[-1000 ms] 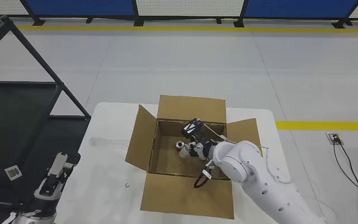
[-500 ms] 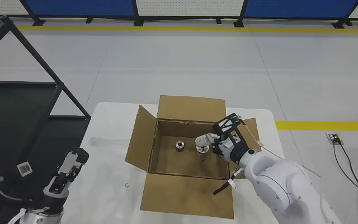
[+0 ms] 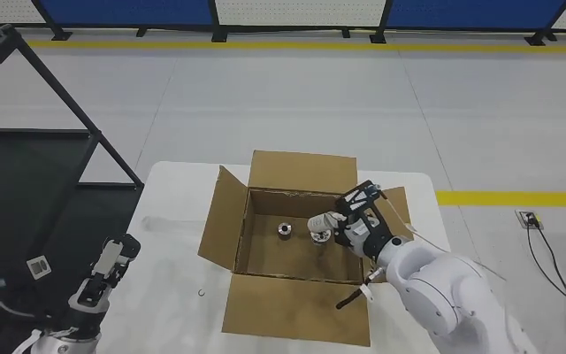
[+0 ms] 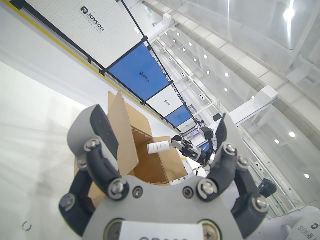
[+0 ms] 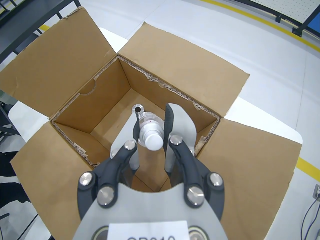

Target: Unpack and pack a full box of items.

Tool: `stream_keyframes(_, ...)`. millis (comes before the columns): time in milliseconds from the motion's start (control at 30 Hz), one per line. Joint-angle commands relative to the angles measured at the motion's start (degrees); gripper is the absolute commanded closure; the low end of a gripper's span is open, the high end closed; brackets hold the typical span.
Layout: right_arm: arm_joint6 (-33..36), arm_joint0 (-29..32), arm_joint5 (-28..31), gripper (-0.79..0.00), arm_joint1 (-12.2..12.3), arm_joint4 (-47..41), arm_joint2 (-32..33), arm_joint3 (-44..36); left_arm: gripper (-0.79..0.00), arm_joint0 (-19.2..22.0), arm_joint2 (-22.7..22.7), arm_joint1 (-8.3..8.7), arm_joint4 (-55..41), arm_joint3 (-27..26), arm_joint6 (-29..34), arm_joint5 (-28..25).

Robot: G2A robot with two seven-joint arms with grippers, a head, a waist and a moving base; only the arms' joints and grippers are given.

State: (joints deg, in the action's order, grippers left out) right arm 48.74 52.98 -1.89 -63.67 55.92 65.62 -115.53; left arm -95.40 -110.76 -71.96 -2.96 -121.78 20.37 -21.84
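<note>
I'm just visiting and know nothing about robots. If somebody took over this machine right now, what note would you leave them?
Right gripper: shut on a small white plastic bottle, held above the open brown cardboard box.
Left gripper: open and empty, by the left edge of the white table, apart from the box.
In the box: a small round silver metal part on the floor.
Done: bottle gripped and clear of the box floor.
Left, as it seems: set the bottle on the table, take out the metal part, then pack both back.
</note>
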Motion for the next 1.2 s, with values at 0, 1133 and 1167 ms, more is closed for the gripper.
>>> stream_keyframes(0,-0.58,0.12,0.03,0.0,0.0,0.66,0.5,0.05,-0.785,0.0,0.0,0.0,0.0,0.0,0.0,0.0)
stream_keyframes(1133,9.08,11.48,-4.94,0.0,2.58,12.98,28.89,1.22,-0.785,0.0,0.0,0.0,0.0,0.0,0.0,0.0)
stream_keyframes(1167,9.7,10.88,-4.31,0.0,2.61,13.43,28.43,2.8,-0.785,0.0,0.0,0.0,0.0,0.0,0.0,0.0)
